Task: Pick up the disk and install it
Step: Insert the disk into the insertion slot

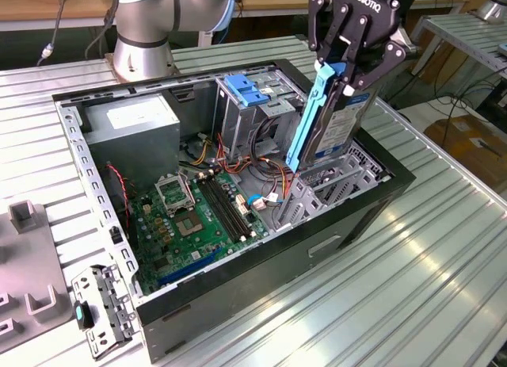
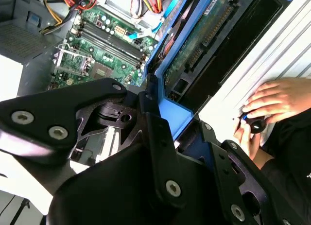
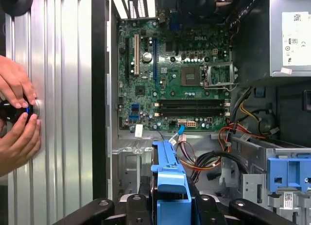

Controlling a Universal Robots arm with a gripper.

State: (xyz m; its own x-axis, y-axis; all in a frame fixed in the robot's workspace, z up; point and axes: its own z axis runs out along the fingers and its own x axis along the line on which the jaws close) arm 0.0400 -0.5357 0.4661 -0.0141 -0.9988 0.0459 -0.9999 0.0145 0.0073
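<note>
- Motherboard (image 1: 198,212) lies nearest.
- At its three o'clock the disk (image 1: 337,121) stands on edge at the drive bay (image 1: 333,185) mouth: installing, I'd judge.
- Gripper (image 1: 346,70) at the disk's twelve o'clock, fingers clamped on it; seating needs rails square.

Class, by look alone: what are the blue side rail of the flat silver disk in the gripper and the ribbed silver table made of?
Disk's blue side rail: probably moulded plastic, evenly coloured, matte. Ribbed silver table: probably aluminium, brushed, bright reflections along its grooves.

Smooth blue plastic rails on disk (image 1: 326,117)
</note>
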